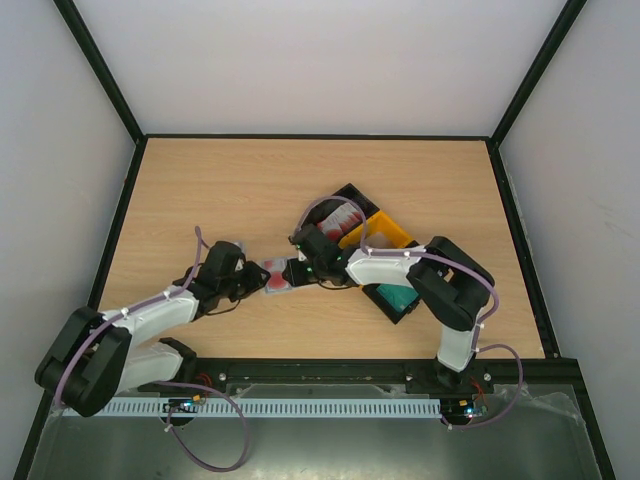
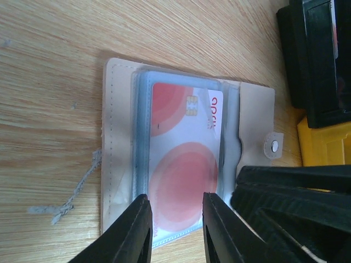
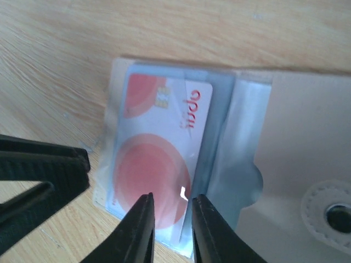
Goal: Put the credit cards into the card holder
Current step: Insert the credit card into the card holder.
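The holder is lying open mid-table, left of the tray, with a red-and-white card in or on its sleeve. The left gripper is hanging parted over the card's edge, while the right gripper is nearly closed there, and I cannot tell whether it is pinching. The card is looking light, stiff and slick, so an edge pinch is seeming best

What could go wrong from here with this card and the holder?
The left gripper and right gripper crowd the same end of the red-and-white card, so they could bump. Pushing there might also buckle the clear sleeve or slide the open card holder across the table.
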Controlling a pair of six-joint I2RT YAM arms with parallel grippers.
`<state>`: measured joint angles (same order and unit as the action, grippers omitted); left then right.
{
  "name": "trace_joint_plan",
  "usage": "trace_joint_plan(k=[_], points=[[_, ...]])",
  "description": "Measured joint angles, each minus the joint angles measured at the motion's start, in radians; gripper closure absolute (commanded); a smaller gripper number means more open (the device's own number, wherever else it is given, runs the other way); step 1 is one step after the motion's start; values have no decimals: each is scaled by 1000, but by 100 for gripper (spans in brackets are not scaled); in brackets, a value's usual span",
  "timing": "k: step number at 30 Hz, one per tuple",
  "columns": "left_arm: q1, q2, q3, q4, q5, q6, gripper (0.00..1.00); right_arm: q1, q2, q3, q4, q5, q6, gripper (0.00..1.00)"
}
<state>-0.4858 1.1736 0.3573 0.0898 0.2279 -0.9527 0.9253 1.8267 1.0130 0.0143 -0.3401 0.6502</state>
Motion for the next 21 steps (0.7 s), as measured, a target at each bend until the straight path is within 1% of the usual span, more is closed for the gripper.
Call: trace_joint_plan(k=[5, 10, 21], points=[[0, 29, 0, 23, 3, -12, 68, 0, 29, 0, -17, -25, -26, 89], [0, 61, 0, 50, 15, -18, 68, 0, 47, 0, -23, -24, -39, 98], [0, 80, 1, 54, 13, -23, 68, 0, 55, 0, -25, -19, -42, 97]])
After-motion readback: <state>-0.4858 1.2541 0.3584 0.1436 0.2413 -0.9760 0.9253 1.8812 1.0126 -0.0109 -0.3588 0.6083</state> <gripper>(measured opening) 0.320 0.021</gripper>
